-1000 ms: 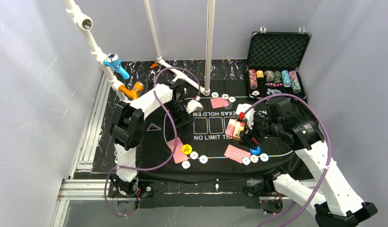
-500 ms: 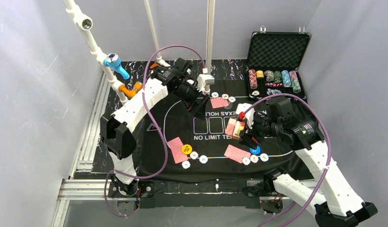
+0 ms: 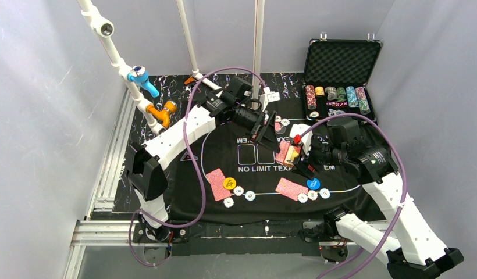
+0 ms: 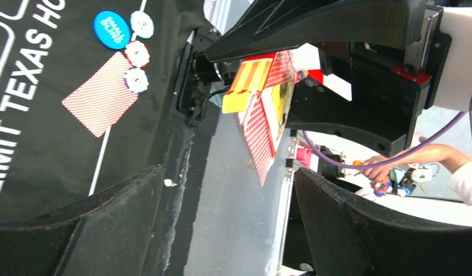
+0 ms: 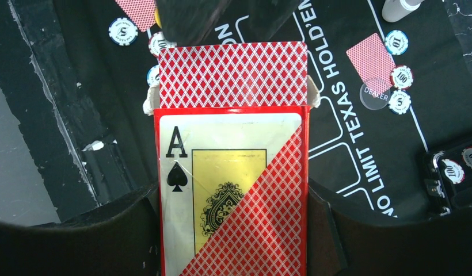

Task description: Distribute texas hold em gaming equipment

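My right gripper (image 3: 298,157) is shut on a red card box (image 5: 233,190) with an ace of spades on it, held above the mat. A red-backed card (image 5: 233,75) sticks out of its top. My left gripper (image 3: 266,139) is open, and its fingers (image 5: 187,17) stand on either side of that card's end (image 4: 261,144) without touching it. Red-backed cards lie on the mat at near left (image 3: 216,184), near right (image 3: 290,188) and far middle (image 5: 372,54). A yellow button (image 3: 228,183), a blue button (image 3: 313,183) and a clear dealer disc (image 5: 373,95) lie beside them with small chips (image 3: 250,196).
The open black case (image 3: 341,64) with rows of chips stands at the far right. White poles (image 3: 257,58) rise behind the mat, close to the left arm. The black felt mat (image 3: 224,157) covers the table's middle.
My left arm has swung from the mat's far left across to the right, and its open fingers now reach the card box. My right gripper has held the box almost still.
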Controlling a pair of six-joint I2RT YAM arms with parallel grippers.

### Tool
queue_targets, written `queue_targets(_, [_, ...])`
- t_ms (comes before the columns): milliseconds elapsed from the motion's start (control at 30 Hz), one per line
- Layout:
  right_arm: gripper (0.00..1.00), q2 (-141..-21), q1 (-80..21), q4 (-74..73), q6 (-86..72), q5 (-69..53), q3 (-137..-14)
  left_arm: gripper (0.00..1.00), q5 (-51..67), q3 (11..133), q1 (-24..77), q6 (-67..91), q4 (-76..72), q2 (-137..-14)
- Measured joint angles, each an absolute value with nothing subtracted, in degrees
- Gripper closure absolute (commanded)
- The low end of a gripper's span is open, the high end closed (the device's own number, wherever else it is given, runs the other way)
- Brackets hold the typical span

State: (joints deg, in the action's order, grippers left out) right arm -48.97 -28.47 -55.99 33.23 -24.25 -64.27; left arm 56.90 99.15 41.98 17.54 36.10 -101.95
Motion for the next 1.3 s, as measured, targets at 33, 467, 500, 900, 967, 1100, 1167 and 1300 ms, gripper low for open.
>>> queue_targets(33, [0.99, -49.04, -28.47, -55.7, 33.23, -24.32, -64.27, 0.2, 57.12, 98.96, 42.39, 18.85, 35.38, -102.1])
queue_targets(467, [0.99, -49.28, -28.47, -54.65, 33.19, -24.84, -64.27, 0.56, 57.39, 98.76, 43.94, 24.49, 31.75, -104.05])
queue_targets(500, [0.99, -49.28, -28.47, -54.59, 33.19, -24.84, -64.27, 0.57, 57.43, 98.59, 43.94, 24.18, 31.75, -104.05])
queue_targets(900, [0.99, -49.34, -28.45, -55.18, 33.19, -24.38, -63.9, 0.64, 59.02, 97.32, 42.06, 20.88, 32.67, -103.22])
queue_targets(967, [0.99, -49.34, -28.47, -55.16, 33.19, -24.43, -63.9, 0.64, 59.07, 97.03, 41.8, 19.97, 33.08, -102.54])
queue_targets(1100, [0.99, -49.34, -28.47, -55.11, 33.19, -24.64, -63.9, 0.57, 59.33, 97.01, 41.74, 18.98, 33.04, -102.21])
queue_targets(1167, [0.99, -49.34, -28.45, -55.07, 33.19, -24.71, -63.9, 0.59, 59.44, 97.01, 41.8, 18.85, 33.01, -102.21])
queue_targets(1300, [0.99, -49.34, -28.47, -55.07, 33.19, -24.84, -63.9, 0.72, 59.44, 97.01, 42.13, 19.22, 32.86, -102.21])
